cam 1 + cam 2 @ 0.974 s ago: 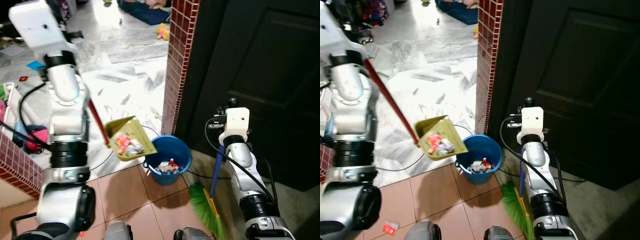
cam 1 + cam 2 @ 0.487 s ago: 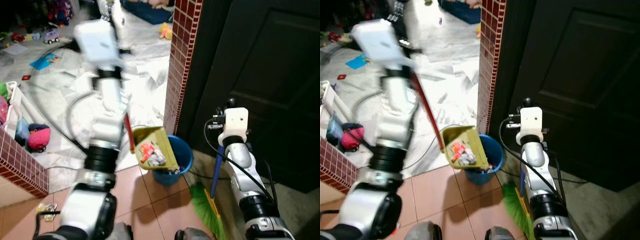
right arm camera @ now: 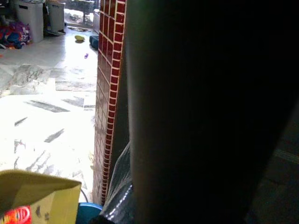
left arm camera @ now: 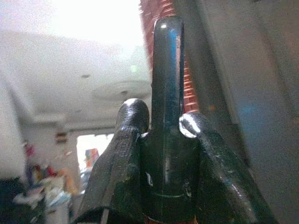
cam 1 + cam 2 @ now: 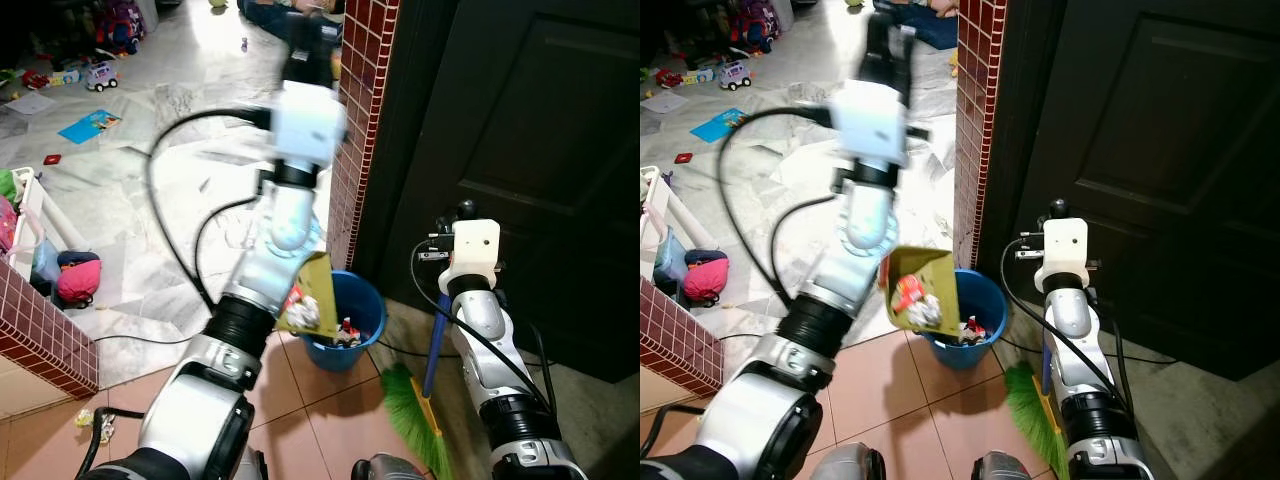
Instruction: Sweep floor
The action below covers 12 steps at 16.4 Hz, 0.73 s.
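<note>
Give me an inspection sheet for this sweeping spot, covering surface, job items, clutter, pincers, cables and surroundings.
Surface: terracotta floor tiles near the robot, white marble floor beyond.
Job's things: yellow dustpan tilted steeply beside the blue bucket, rubbish still in the pan; rubbish also in the bucket. Green broom stands on the tiles by the right arm.
Clutter: wrapper on the tiles; toys and a blue book on the marble.
Pincers: left pincer shut on the dustpan handle, raised high. Right pincer: fingers cannot be made out; that arm is beside the broom's blue stick.
Cables: black floor cable on the marble.
Surroundings: red brick pillar, dark door, low brick wall.
</note>
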### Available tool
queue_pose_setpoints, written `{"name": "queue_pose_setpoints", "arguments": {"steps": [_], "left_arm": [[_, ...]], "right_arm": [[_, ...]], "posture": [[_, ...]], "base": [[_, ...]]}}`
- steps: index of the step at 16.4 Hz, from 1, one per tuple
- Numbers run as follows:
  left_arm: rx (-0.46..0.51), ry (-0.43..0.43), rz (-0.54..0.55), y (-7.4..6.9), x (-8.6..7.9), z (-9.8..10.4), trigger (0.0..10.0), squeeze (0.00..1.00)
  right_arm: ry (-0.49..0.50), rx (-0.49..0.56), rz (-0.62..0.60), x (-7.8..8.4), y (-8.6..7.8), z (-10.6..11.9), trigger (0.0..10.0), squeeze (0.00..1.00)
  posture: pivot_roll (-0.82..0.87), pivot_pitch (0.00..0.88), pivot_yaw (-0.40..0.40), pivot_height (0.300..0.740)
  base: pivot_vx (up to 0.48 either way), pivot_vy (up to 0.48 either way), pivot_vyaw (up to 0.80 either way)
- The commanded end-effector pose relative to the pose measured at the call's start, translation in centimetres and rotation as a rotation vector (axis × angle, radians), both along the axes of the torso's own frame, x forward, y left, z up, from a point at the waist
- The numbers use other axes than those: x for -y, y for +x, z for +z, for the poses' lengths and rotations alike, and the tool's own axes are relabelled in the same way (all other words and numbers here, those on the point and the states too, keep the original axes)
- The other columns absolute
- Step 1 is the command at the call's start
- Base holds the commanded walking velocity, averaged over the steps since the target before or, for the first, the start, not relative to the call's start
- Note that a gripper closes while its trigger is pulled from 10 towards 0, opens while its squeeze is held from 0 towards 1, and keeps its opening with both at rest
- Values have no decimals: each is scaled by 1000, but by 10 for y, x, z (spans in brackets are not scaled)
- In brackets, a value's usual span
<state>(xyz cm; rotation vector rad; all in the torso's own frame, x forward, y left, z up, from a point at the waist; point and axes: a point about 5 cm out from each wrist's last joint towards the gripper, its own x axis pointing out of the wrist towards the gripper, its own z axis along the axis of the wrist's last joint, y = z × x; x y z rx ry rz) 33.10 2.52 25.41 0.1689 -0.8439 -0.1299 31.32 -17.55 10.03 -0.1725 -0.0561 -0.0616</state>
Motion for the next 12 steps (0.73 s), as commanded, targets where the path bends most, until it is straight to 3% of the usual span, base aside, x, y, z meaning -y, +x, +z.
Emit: {"name": "queue_pose_setpoints", "arguments": {"steps": [1,2,5,7,9,10,12], "left_arm": [[155,58,-110,-13,23,24,10000,0],[158,60,-120,-14,24,23,10000,0],[117,168,-309,-25,50,6,10000,0],[55,270,-547,-42,70,-12,10000,0],[30,368,-670,-49,78,-22,10000,0],[31,479,-785,-59,83,-30,10000,0],[14,515,-814,-61,86,-34,10000,0]], "right_arm": [[3,15,7,-3,2,4,10000,0],[3,15,7,-4,3,4,10000,0],[5,15,8,-5,3,4,10000,0],[2,20,2,-4,2,4,10000,0],[0,18,2,-4,2,4,10000,0],[-1,17,5,-5,2,4,10000,0],[-3,17,9,-5,3,4,10000,0]], "posture": [[-55,0,42,740],[-55,0,42,740],[-53,0,44,740],[-49,0,45,740],[-48,0,41,740],[-48,0,39,740],[-44,0,34,740]], "base": [[0,0,0],[0,0,0],[0,0,0],[0,0,0],[0,0,0],[0,0,0],[0,0,0]]}}
